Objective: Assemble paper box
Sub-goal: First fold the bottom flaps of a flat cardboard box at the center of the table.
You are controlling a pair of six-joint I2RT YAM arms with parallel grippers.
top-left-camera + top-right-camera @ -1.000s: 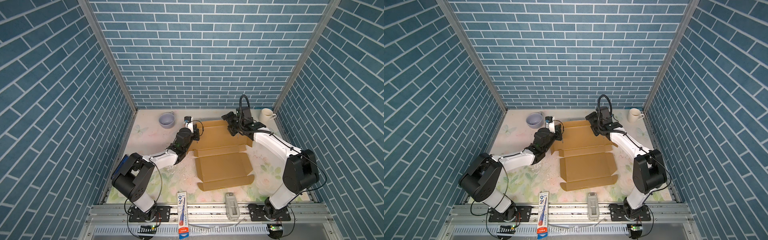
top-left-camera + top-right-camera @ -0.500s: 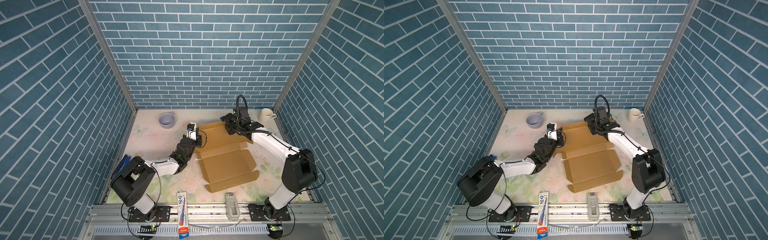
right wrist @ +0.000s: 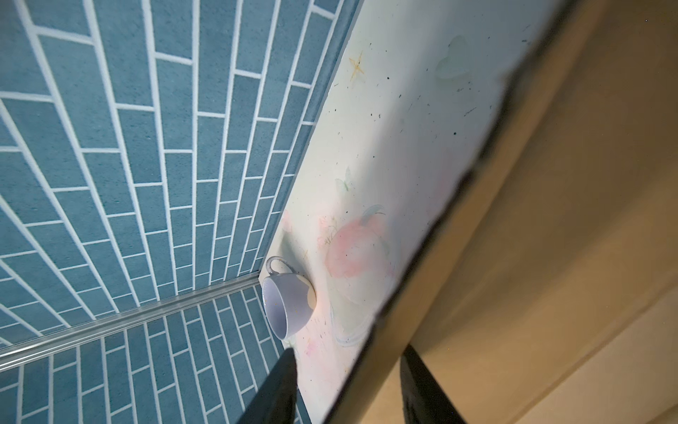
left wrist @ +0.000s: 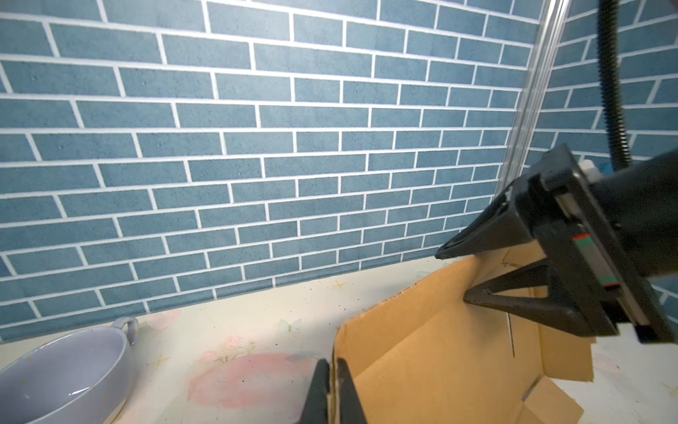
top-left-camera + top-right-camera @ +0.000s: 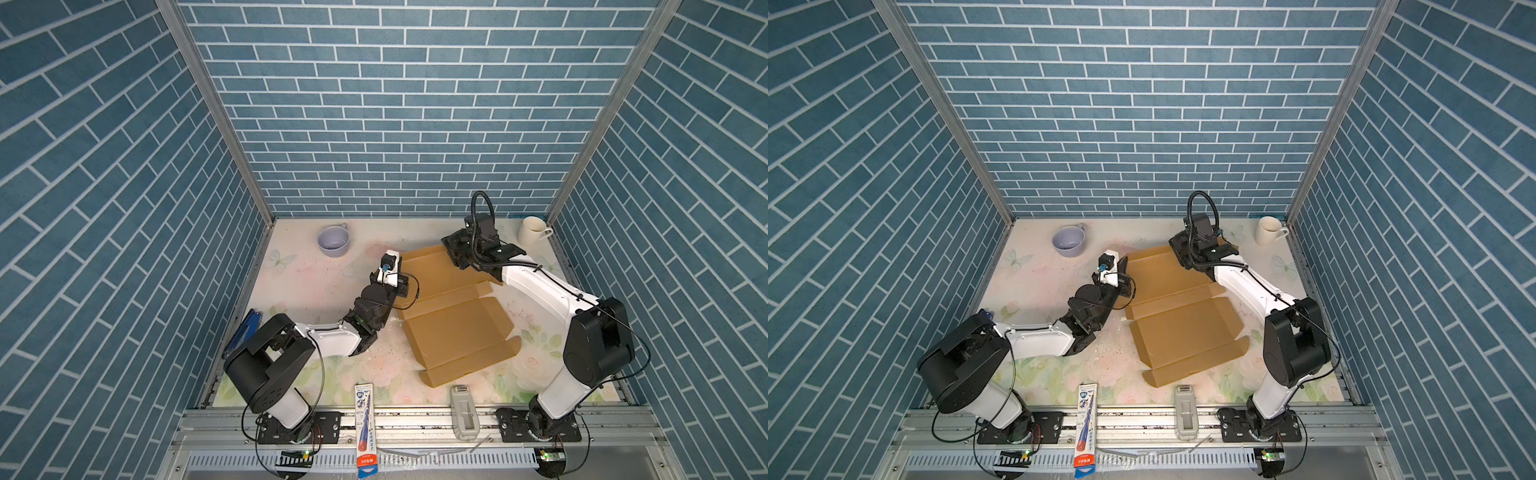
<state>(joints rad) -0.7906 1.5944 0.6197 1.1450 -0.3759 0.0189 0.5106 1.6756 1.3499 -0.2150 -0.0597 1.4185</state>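
Likely fold-start step: left pincer (image 4: 332,389) clamped the far-left edge of the flat brown cardboard paper box (image 5: 453,328), right pincer (image 4: 453,275) stood half-wide astride its far flap; next probably needed pinching, then lifting.

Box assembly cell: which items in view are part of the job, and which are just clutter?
In the job:
- paper box
- left gripper, fingers shut on the box's edge
- right gripper, open astride the box's far corner

Lying about:
- lilac cup
- cream mug
- printed carton
- grey plastic item
- blue item
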